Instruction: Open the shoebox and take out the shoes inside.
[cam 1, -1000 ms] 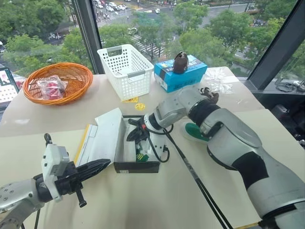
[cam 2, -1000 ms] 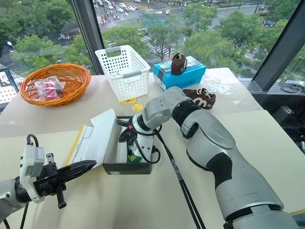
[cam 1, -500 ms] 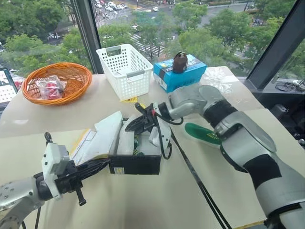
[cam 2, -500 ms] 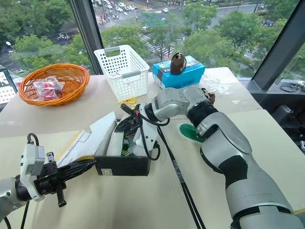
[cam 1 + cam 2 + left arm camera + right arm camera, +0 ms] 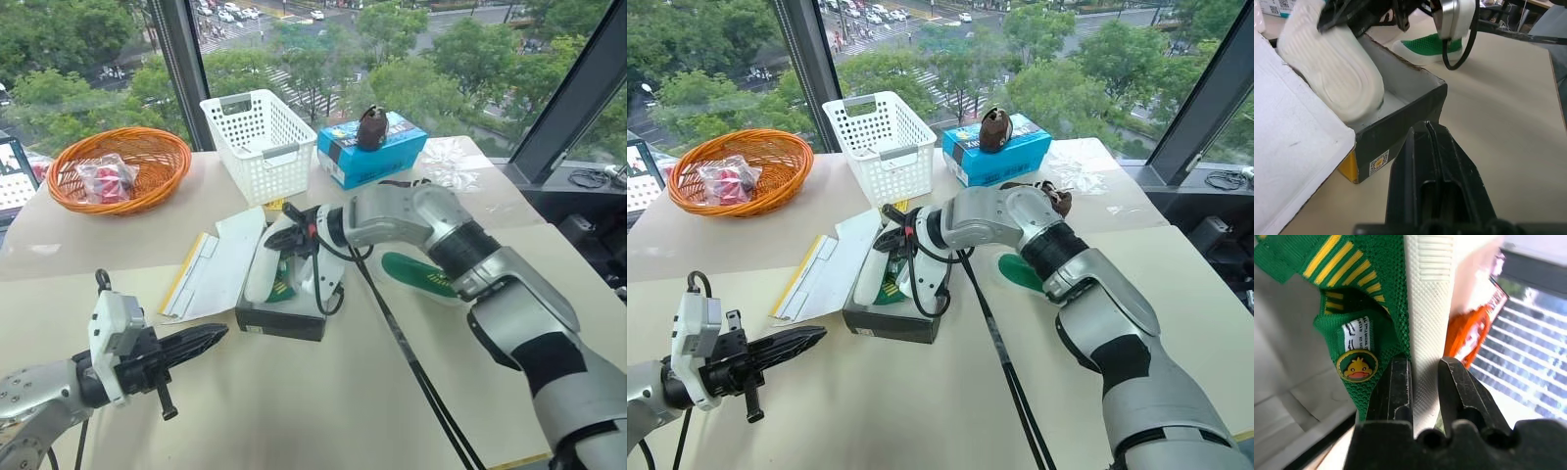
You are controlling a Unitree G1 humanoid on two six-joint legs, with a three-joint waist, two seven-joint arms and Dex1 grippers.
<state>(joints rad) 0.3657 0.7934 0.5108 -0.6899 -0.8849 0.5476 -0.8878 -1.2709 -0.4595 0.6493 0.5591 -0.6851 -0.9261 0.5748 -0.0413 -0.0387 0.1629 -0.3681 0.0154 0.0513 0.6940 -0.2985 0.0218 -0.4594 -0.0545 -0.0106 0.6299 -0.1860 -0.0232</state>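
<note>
The shoebox [image 5: 279, 321] stands open in the middle of the table, black-sided, with its lid [image 5: 217, 269] folded out flat to the left, white inside up. My right gripper [image 5: 286, 235] is shut on one of the green shoes [image 5: 1374, 293] at the rim beside its white sole [image 5: 263, 269]. That shoe hangs tilted, heel up, half out of the box. The other green shoe [image 5: 419, 274] lies on the table right of the box. Near the box's front left corner [image 5: 1400, 132], my left gripper [image 5: 196, 343] is shut and apart from it.
An orange basket [image 5: 120, 168] and a white plastic basket [image 5: 258, 142] stand at the back. A blue box [image 5: 370, 149] carries a brown shoe [image 5: 371, 125]; another brown shoe [image 5: 1043, 196] lies behind my right arm. A black cable [image 5: 411, 372] runs across the table.
My right gripper has risen with the green shoe, drawing it up out of the box. The box tipped up and has settled flat again, its lid now lying open. The left arm stayed put.
</note>
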